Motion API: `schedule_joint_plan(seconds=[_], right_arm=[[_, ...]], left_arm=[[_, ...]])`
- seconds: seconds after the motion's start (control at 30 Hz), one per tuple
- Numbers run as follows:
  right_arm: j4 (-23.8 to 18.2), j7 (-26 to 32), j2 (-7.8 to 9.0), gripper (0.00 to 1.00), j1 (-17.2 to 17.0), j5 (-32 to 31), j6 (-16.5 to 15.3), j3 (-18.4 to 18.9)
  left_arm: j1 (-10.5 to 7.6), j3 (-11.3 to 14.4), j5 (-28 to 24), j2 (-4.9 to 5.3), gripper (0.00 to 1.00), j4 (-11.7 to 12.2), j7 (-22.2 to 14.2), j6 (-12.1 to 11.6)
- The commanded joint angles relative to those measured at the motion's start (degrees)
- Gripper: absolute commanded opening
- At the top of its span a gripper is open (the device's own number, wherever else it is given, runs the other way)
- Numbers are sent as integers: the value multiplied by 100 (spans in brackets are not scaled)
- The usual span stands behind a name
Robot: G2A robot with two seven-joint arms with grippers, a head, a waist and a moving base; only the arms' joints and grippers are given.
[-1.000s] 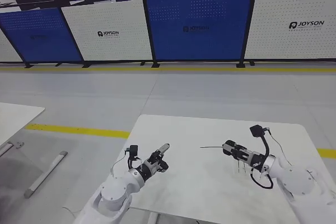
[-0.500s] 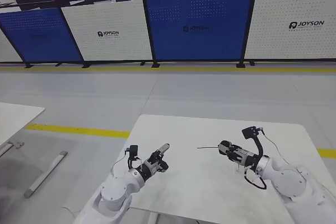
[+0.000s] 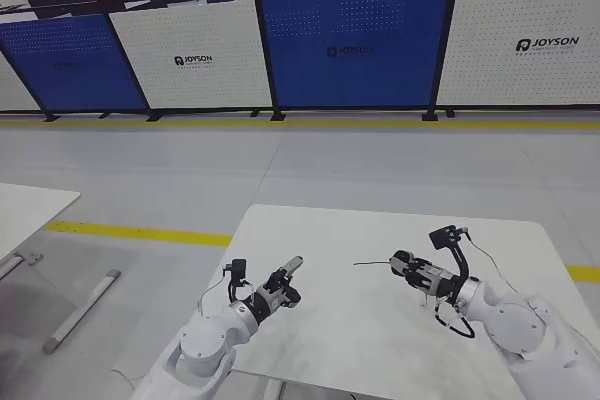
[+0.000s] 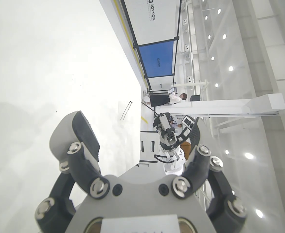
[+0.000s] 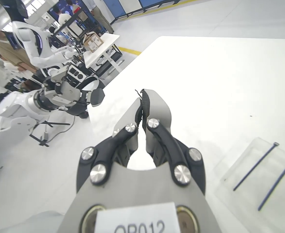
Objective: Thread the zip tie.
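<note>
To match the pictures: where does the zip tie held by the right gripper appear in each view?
Top view: the zip tie juts as a thin dark line from the right gripper.
Left wrist view: a thin line at the far right gripper.
Right wrist view: a short dark bit at the tips of the shut jaws.
Shared landmark: the right gripper holding it.

Left gripper [image 4: 137, 124] pointing forward and holding its fingers wide apart, right gripper [image 5: 142, 98] pressing its fingers together, pointing leftward.
</note>
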Motion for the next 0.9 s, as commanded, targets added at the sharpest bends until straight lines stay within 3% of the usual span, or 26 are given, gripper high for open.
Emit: schedule_joint_plan(seconds=[0.0,0.2,0.3,0.7,0.77,0.87], right_arm=[[-98,-103,22,0,23,-355,0,-82],[-319,-283,166,0,135,-931,0,-475],[-299,-426,265,0,196,-774,0,-678],[-295,-476,261,0,164,-786,19,-670],[-275,-587,260,0,157,-1009,0,-642],[-336,-940,286,0,137,-1403,0,-697]], left_arm=[[0,0,0,0,100,0,0,0],[0,0,0,0,100,0,0,0],[0,0,0,0,100,0,0,0],[-3,4,-8,-1,100,9,9,-4],[-37,27,-194,-13,100,56,10,59],[-59,-42,-692,-17,100,9,-175,338]])
